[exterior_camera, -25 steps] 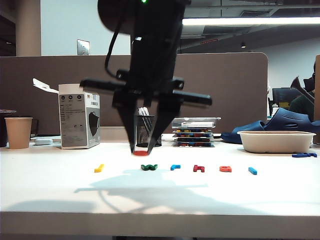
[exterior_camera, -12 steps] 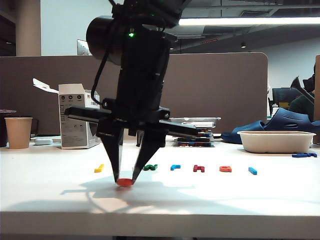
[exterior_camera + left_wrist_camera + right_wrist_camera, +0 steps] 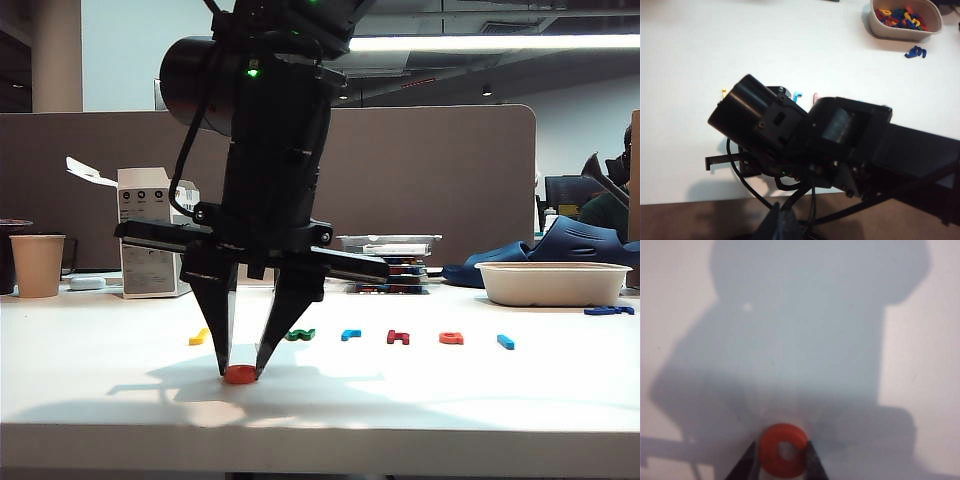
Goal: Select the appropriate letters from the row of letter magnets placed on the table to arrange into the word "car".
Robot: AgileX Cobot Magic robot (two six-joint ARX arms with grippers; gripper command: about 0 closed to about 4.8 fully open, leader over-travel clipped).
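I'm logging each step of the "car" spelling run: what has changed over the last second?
The right end effector, shut on the orange "c", carried it down to the table in front of the row. The other letter magnets, cup and bowl stayed put. The left end effector is out of view.
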